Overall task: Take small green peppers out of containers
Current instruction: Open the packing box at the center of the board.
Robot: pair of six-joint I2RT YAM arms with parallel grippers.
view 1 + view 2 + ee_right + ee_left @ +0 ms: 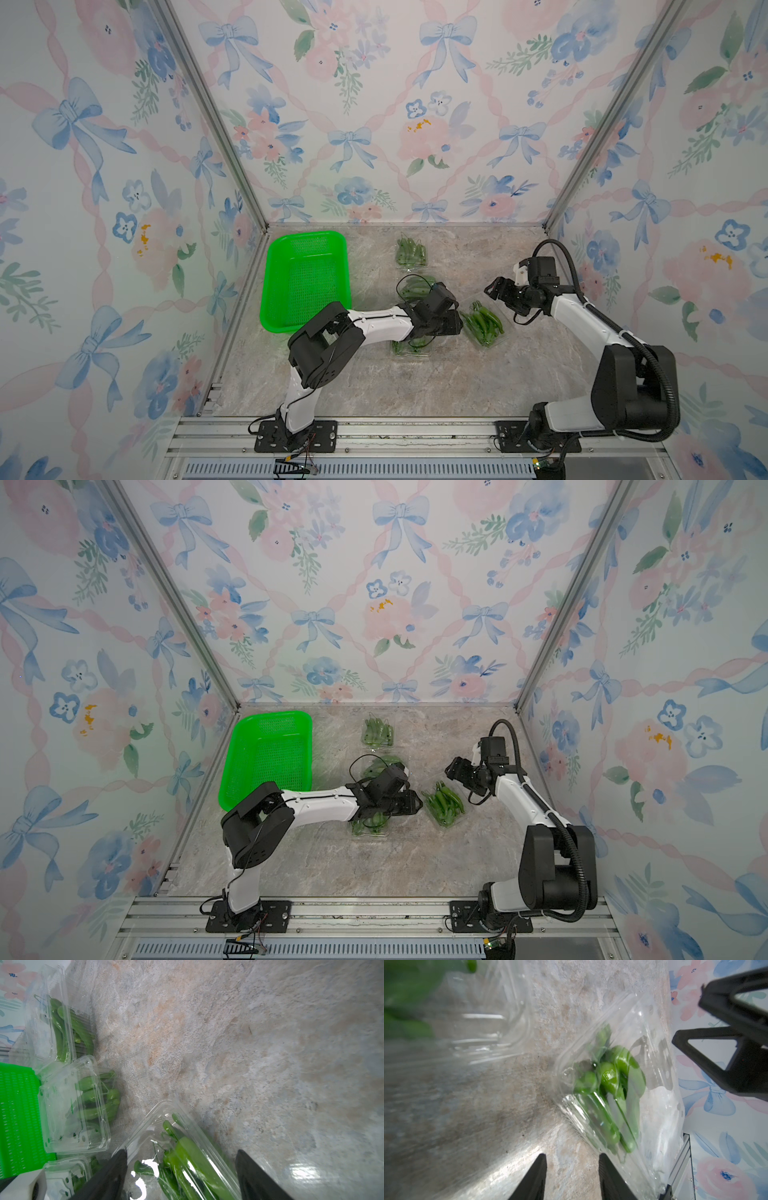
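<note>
**Left gripper (454,323) and right gripper (492,291): both released, nothing held**

Left gripper: jaws part-way apart. In the left wrist view only bare tabletop shows between its fingers (534,1180). It hangs low at the table centre, over the near container (62,1169) and just left of the right container (149,1124).

Right gripper: jaws wide apart. It hovers at the far end of the right container. In the right wrist view that box lies between its fingers (112,1176); I cannot tell whether they touch it.

Small green peppers (482,322): all lie inside the four containers, seen through the clear plastic.

Containers:
- The right container lies centre-right, turned at an angle to the others.
- The near container is mostly hidden under the left wrist.
- The middle container (58,1118) sits just beyond that wrist and is partly hidden.
- The far container (41,1022) is close to the back wall.
- Near, middle and far form a line from near to far down the table centre.

Green basket (305,278): far-left part of the table, to the left of that line.

Table (374,390): marble-patterned top.

Walls (374,104): floral wallpaper with bows on three sides.
</note>
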